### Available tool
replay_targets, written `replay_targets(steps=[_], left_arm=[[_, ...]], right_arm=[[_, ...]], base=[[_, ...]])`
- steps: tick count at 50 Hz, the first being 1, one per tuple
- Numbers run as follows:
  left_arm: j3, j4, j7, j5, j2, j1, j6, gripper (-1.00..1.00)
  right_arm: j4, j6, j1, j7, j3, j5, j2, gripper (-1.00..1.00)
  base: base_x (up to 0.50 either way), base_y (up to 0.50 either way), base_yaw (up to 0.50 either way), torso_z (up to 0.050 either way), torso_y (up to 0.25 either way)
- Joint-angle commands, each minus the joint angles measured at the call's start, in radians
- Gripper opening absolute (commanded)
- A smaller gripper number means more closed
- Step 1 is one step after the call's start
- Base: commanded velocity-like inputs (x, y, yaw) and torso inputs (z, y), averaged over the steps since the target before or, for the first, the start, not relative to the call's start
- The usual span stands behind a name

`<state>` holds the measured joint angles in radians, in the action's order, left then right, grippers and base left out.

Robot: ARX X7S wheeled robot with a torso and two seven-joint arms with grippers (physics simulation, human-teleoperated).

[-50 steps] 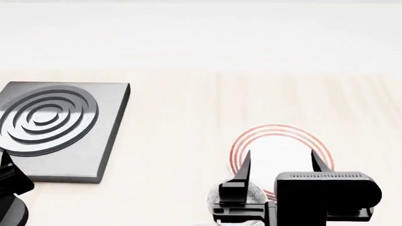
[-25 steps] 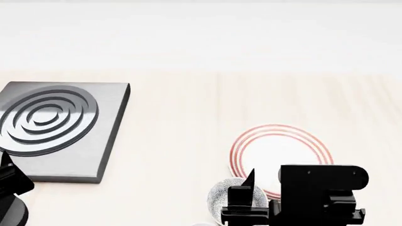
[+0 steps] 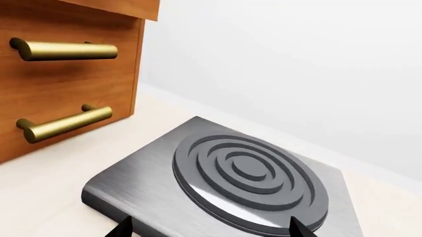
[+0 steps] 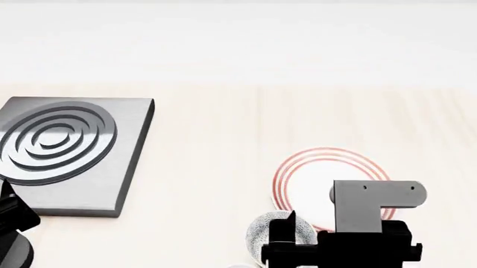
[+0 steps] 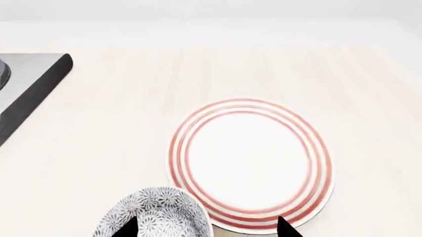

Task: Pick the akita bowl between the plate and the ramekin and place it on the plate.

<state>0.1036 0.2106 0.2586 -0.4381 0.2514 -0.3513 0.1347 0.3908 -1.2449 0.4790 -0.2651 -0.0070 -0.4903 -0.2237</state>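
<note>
Right hand [image 5: 205,228] above akita bowl [image 5: 155,215], fingers spread

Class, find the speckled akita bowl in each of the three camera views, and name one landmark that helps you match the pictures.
Head view: the akita bowl sits low, centre-right, beside the plate, partly hidden by the right arm.
Right wrist view: the bowl is at the bottom edge, next to the plate.
Left wrist view: not in it.
Shared landmark: the grey hob.
</note>
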Motion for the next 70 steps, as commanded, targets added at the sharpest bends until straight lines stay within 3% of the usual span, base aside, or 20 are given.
replay_targets(steps=[1, 29, 70], left_arm=[[-0.003, 0.001, 0.002, -0.003, 0.002, 0.000, -0.001, 1.00], [-0.010, 0.013, 0.007, -0.007, 0.005, -0.004, -0.009, 1.00], [-0.021, 0.008, 0.016, -0.018, 0.013, -0.002, -0.010, 1.00]], right_arm=[[-0.090, -0.064, 0.079, 0.009, -0.004, -0.020, -0.002, 1.00], [-0.248, -0.174, 0.188, 0.049, 0.025, -0.089, 0.000, 1.00], [-0.502, 0.017, 0.189, 0.078, 0.027, -0.044, -0.011, 1.00]], base=[[0.00, 0.00, 0.00, 0.000, 0.000], [0.00, 0.00, 0.00, 0.000, 0.000], [0.00, 0.00, 0.00, 0.000, 0.000]])
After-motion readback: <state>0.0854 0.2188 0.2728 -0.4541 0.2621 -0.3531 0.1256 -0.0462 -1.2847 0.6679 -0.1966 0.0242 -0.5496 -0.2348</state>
